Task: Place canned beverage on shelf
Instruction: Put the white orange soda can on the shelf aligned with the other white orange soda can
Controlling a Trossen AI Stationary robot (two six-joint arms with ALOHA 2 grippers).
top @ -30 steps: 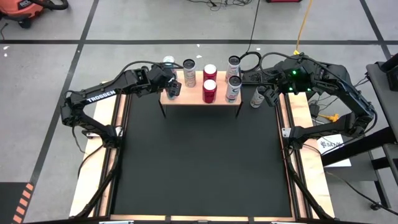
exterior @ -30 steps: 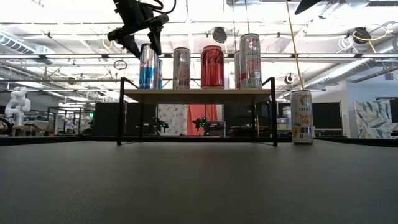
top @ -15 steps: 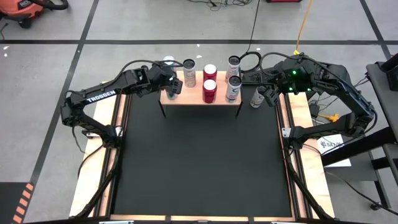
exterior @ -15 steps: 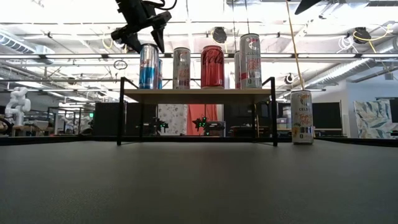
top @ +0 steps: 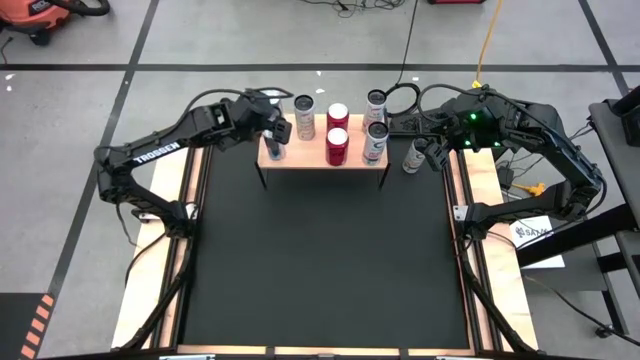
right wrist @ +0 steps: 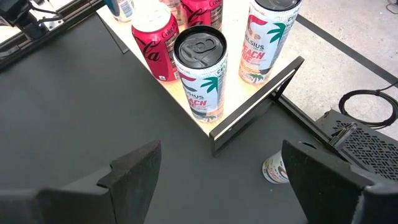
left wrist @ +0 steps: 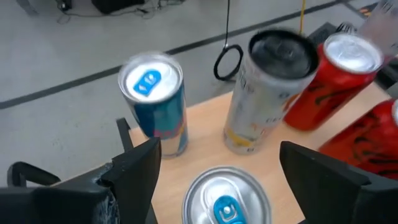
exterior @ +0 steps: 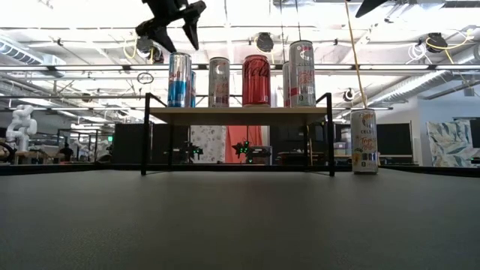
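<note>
Blue-and-silver slim aluminium can (exterior: pixel 179 80) stands upright at the left end of the light-wood, black-legged shelf (exterior: pixel 238 112), left gripper (exterior: pixel 172 21) released just above it; lift straight up to clear neighbouring cans, while the open right gripper (top: pixel 432 151) waits beside the shelf's right end.

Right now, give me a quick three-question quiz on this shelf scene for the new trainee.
1. True or false: the left gripper grips a can.
2. Where does the one can off the shelf stand? A) on the table, left of the shelf B) on the table, right of the shelf C) on the floor
3. Fill in: the two cola cans are ___.
Key: 1 false, it hangs open above the blue can; 2 B; 3 red.
</note>
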